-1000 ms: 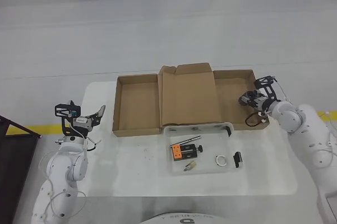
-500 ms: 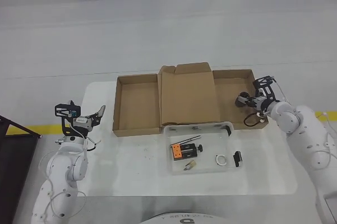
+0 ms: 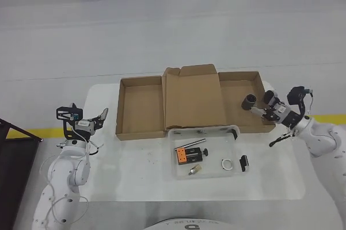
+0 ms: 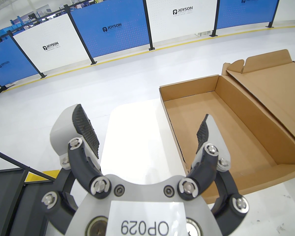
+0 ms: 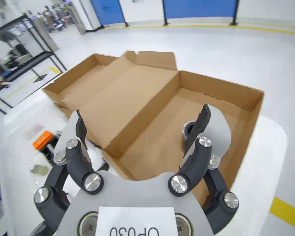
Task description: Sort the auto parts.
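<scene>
Cardboard was what caught my eye first: a shallow box (image 3: 141, 137) lay along the table's (image 3: 132, 172) far edge, its middle covered by a folded flap, with an open compartment at either end. A dark cylindrical part (image 3: 248, 101) sat in the right compartment, close to the box's right wall. The right gripper (image 3: 266, 108) hung just over that wall, beside the part but not touching it, fingers spread wide with nothing between them. From where I stood, that part looked delivered and let go, so the sorting seemed to be between picks. A clear tray (image 3: 204, 177) sat just in front of the box near the table's middle, holding an orange block (image 3: 182, 154), a metal rod (image 3: 193, 143), a small brass piece (image 3: 194, 170), a white ring (image 3: 226, 164) and a black piece (image 3: 243, 163). The left gripper (image 3: 83, 117) was held above the table's left edge, well apart from the tray, its fingers likewise apart and holding nothing. I reckoned the next move called for an arm to swing to the tray, line up on one small part and close gently, the ring and brass piece being fiddly to pinch
</scene>
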{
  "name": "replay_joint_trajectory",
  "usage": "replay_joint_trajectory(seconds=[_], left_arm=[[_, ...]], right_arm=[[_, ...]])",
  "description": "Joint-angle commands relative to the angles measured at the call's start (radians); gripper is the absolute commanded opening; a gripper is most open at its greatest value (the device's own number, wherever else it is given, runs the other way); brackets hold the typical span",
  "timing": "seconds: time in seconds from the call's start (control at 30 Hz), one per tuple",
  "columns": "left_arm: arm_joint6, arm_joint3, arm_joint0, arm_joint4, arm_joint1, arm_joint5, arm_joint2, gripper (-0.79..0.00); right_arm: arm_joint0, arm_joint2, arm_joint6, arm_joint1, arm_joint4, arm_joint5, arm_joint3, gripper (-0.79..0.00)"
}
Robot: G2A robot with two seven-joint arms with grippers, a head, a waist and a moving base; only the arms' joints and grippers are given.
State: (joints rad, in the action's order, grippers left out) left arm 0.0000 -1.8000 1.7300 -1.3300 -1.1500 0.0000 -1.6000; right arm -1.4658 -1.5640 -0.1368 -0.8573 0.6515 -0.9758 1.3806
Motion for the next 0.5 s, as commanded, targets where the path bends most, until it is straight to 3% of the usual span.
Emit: replay_joint_trajectory(seconds=[0.0, 0.1, 0.47], left_arm=[[0.000, 0.000, 0.000, 0.000, 0.000, 0.000, 0.000, 0.000], [0.000, 0.000, 0.000, 0.000, 0.000, 0.000, 0.000, 0.000], [0.000, 0.000, 0.000, 0.000, 0.000, 0.000, 0.000, 0.000]], right_arm=[[-0.047, -0.013, 0.021, 0.005, 0.028, -0.037, 0.070, 0.000], [-0.117, -0.027, 0.066, 0.017, 0.091, -0.037, 0.162, 0.000], [-0.108, 0.007, 0.027, 0.018, 0.111, -0.037, 0.192, 0.000]])
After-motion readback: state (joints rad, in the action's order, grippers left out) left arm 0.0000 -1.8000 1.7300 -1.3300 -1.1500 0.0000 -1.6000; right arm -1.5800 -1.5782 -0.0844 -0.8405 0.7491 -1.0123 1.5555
